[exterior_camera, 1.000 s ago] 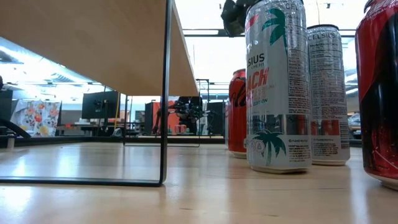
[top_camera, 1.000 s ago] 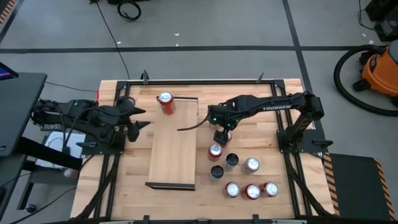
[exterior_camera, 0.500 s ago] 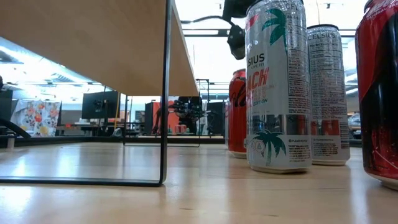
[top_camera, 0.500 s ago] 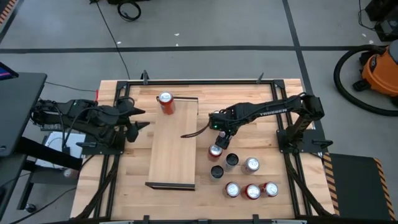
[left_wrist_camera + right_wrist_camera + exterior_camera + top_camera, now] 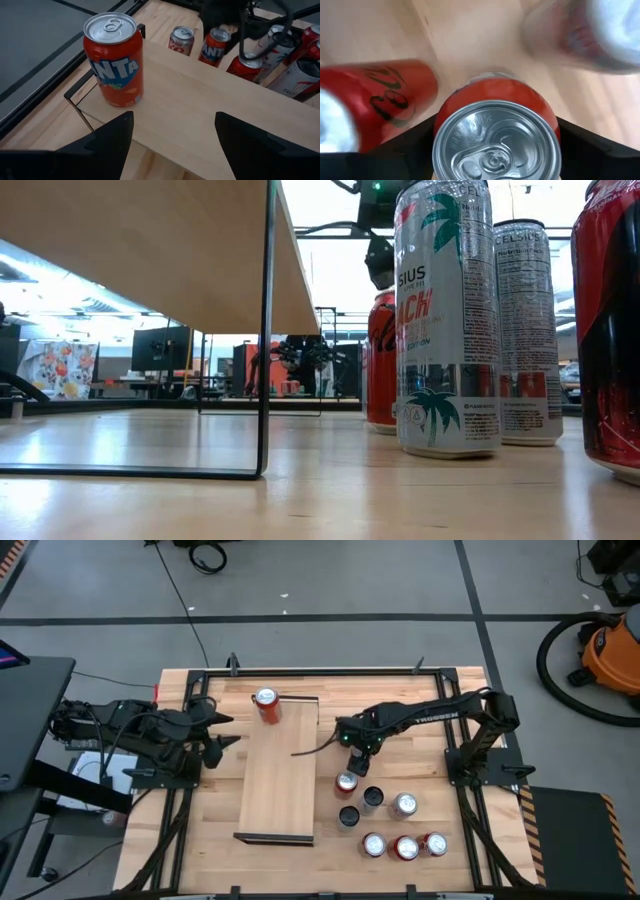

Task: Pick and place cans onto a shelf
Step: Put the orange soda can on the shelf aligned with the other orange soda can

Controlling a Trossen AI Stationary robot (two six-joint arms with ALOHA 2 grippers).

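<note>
On the wooden counter [image 5: 420, 705] the shelf [image 5: 280, 780] carries one orange can [image 5: 266, 705] at its far corner. The right hand [image 5: 358, 752] hangs, fingers apart, straddling a red can [image 5: 496, 135]. The left hand [image 5: 215, 732] waits beside the shelf, fingers apart.

- The shelf [image 5: 278, 768]: a long, light wooden board, lengthwise at the table's centre, with dark rails at its short ends.
- One orange can [image 5: 266, 705] stands upright at its 12 o'clock end.
- Seven cans [image 5: 392, 818] cluster upright at its 4 o'clock, off the board.
</note>
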